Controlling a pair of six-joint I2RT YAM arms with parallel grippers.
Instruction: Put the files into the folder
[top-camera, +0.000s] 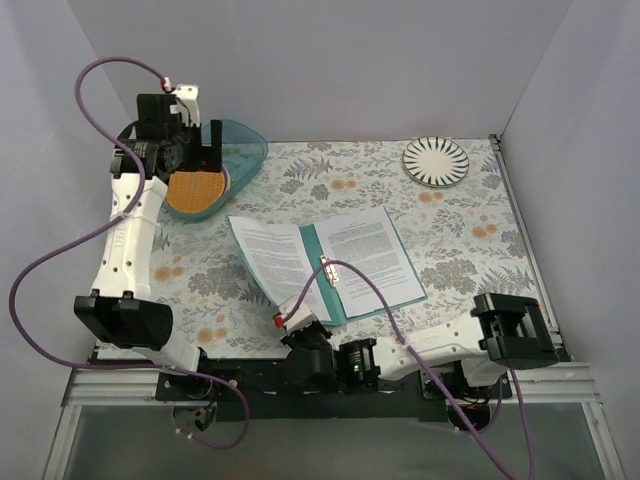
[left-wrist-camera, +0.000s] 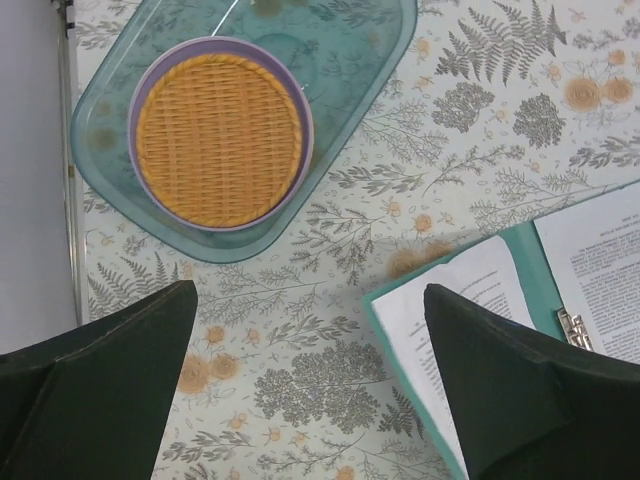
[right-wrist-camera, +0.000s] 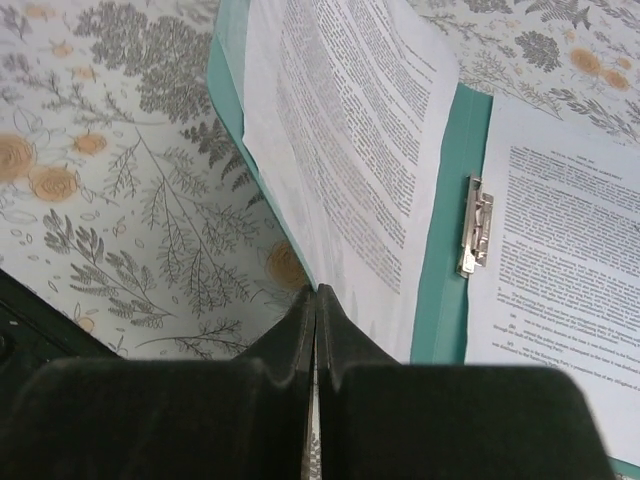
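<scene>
The teal folder (top-camera: 325, 272) lies open mid-table with a metal clip (top-camera: 332, 269) at its spine. White printed files lie on both halves: one sheet on the left flap (top-camera: 270, 250) and one on the right (top-camera: 365, 250). My right gripper (top-camera: 310, 318) is shut on the near edge of the left flap with its sheet. In the right wrist view the gripper (right-wrist-camera: 317, 292) pinches the folder (right-wrist-camera: 440, 250) and sheet (right-wrist-camera: 350, 130), which tilt up. My left gripper (top-camera: 208, 158) is open and empty, high near the back left. Its wrist view (left-wrist-camera: 310, 330) shows the folder's corner (left-wrist-camera: 535, 280).
A translucent teal bowl (top-camera: 245, 150) and an orange woven dish with a purple rim (top-camera: 195, 190) sit at the back left. A striped round plate (top-camera: 436, 160) sits at the back right. White walls enclose the floral table on three sides.
</scene>
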